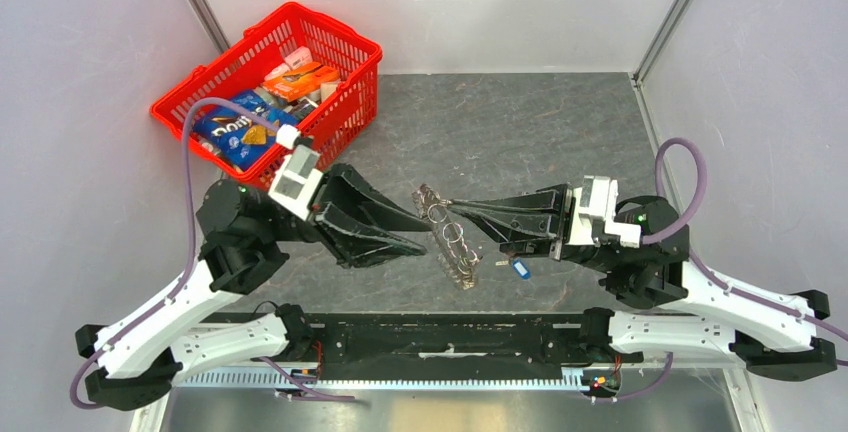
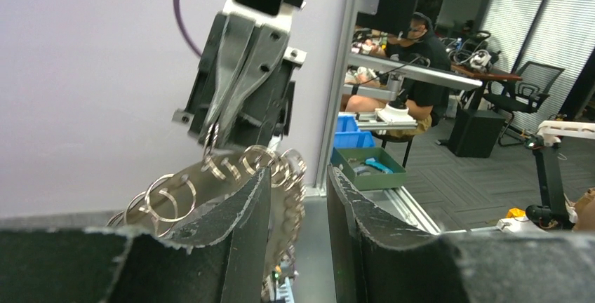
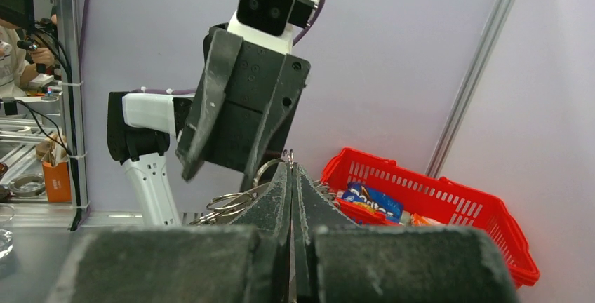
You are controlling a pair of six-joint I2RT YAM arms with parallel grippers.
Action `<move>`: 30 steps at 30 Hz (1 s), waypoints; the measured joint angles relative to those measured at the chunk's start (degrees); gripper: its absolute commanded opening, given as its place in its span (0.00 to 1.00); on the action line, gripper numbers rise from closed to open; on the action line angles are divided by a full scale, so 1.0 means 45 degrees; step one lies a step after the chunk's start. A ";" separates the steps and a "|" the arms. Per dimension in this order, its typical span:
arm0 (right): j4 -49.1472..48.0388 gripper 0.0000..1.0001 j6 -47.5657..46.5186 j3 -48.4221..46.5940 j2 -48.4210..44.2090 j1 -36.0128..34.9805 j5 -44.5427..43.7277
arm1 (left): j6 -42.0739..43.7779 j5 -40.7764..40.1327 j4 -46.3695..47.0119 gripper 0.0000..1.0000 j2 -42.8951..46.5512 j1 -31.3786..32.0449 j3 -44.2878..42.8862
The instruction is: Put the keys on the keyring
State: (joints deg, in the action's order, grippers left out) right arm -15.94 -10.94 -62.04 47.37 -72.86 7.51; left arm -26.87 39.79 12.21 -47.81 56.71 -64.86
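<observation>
Right end effector is fully closed, pinching a keyring at the far end of a strip of keyrings. Left end effector is part-open, gripping nothing, tips just left of the strip. Blue-headed key lies on the tabletop under the right end effector.

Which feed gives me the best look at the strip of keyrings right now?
Top external: the whole strip of keyrings shows, between the left tool and the right tool. Left wrist shows its rings close up, but that tool's fingers hide the lower part. Right wrist shows only a few rings behind its shut fingers.
</observation>
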 measured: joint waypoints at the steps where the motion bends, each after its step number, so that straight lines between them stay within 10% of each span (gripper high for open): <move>1: 0.0272 0.00 0.0087 -0.0194 0.0073 0.0000 -0.0044 | 0.0087 -0.0121 -0.0228 0.41 -0.0063 0.0000 0.0000; 30: 0.2356 0.00 0.0330 -0.0918 0.0296 0.0000 -0.0544 | 0.0879 -0.0879 -0.2220 0.42 -0.0185 0.0000 -0.0340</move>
State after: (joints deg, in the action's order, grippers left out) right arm -5.34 -9.45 -66.17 48.71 -72.86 5.06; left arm -22.92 35.83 2.22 -48.64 56.71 -66.39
